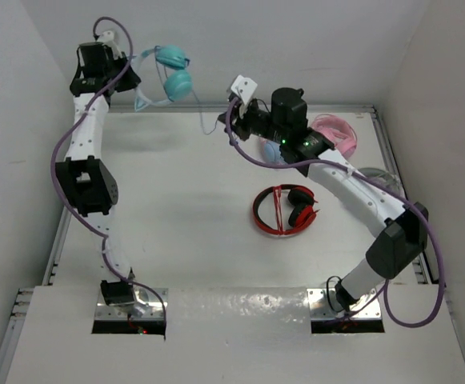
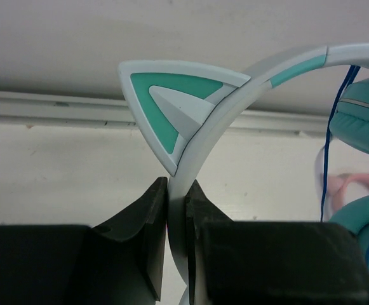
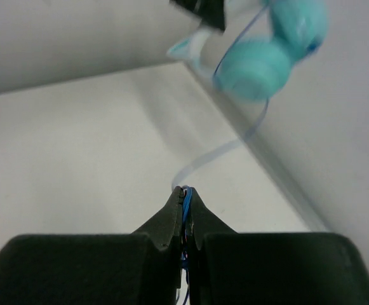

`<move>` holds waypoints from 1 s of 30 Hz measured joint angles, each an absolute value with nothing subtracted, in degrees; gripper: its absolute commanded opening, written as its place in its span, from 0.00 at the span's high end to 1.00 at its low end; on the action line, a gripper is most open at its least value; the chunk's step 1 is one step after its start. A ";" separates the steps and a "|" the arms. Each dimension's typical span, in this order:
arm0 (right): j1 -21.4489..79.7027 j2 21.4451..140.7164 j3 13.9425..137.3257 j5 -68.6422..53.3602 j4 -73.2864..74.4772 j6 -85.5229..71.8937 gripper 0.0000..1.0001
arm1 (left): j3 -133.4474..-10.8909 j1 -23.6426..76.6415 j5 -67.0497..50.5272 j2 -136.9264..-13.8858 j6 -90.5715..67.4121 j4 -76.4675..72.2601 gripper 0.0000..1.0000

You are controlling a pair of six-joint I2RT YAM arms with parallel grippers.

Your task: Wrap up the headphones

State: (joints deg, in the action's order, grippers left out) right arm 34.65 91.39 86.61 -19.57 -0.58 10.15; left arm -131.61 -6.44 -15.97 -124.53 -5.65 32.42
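Note:
The teal headphones (image 1: 173, 74) hang in the air at the back left, above the table's far edge. My left gripper (image 1: 136, 82) is shut on their pale mint headband (image 2: 197, 159), just below a cat ear (image 2: 171, 101). The teal ear cups (image 2: 362, 121) hang to its right. The thin bluish cable (image 1: 206, 120) runs from the cups to my right gripper (image 1: 232, 118). In the right wrist view that gripper (image 3: 185, 194) is shut on several blue strands of cable (image 3: 235, 143), with the cups (image 3: 267, 57) up ahead of it.
Red-and-black headphones (image 1: 284, 210) lie on the table right of centre. An all-pink pair (image 1: 336, 132) lies at the back right, and a blue cup (image 1: 276, 152) shows under my right arm. White walls enclose the table at the back and sides.

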 measured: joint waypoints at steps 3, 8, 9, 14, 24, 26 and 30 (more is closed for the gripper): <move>34.65 91.53 80.18 -20.03 -3.16 6.59 1.00 | -131.72 -8.23 -18.26 -124.49 -12.69 30.09 1.00; 34.65 94.67 74.54 -21.02 -5.13 1.85 1.00 | -134.13 -9.34 -20.03 -124.49 -19.68 28.34 1.00; 34.68 95.64 74.13 -21.80 -5.26 0.86 1.00 | -134.91 -9.41 -19.73 -124.49 -20.23 28.14 1.00; 36.16 97.60 72.53 -25.78 -6.26 -2.87 1.00 | -138.21 -9.91 -13.98 -124.49 -20.29 26.41 1.00; 41.15 97.58 72.69 -30.98 -7.62 -5.50 1.00 | -138.45 -11.25 -4.64 -124.55 -19.62 25.56 1.00; 41.76 97.58 72.69 -31.53 -7.22 -5.58 1.00 | -138.45 -11.27 -3.44 -124.66 -19.40 25.32 1.00; 42.44 97.38 72.73 -31.75 -5.48 -5.13 1.00 | -138.45 -11.27 -0.27 -125.19 -17.02 24.53 1.00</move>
State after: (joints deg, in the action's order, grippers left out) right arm 42.44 97.38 72.73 -31.75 -5.48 -5.13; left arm -138.45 -11.27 -0.27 -125.19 -17.02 24.53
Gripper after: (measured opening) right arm 0.002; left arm 0.117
